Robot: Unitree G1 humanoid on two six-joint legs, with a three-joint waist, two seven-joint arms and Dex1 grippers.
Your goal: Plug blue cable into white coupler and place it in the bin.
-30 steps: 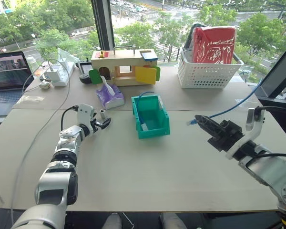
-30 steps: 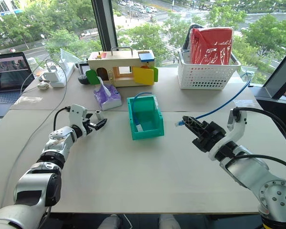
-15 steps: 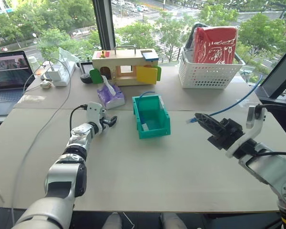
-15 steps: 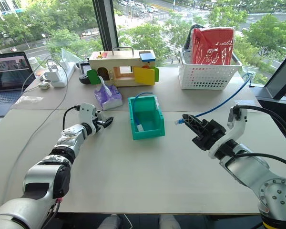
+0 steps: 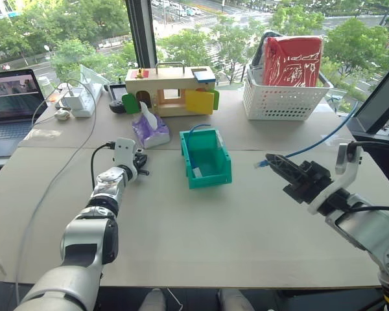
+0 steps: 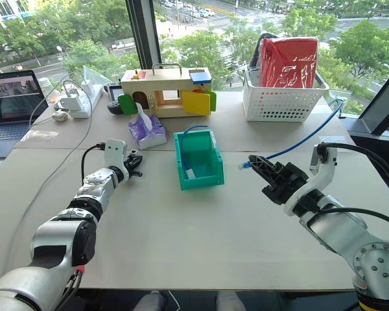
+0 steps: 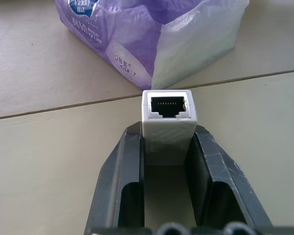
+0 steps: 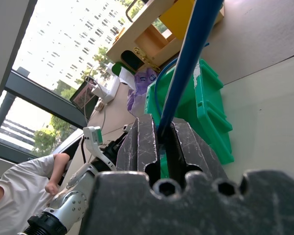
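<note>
1. Left gripper [image 7: 167, 147] clamps the white coupler [image 7: 168, 118], socket facing up.
2. Right gripper [image 8: 161, 142] pinches the blue cable [image 5: 324, 139].
3. Bin [image 5: 207, 170] sits at 3 o'clock from the coupler.
</note>
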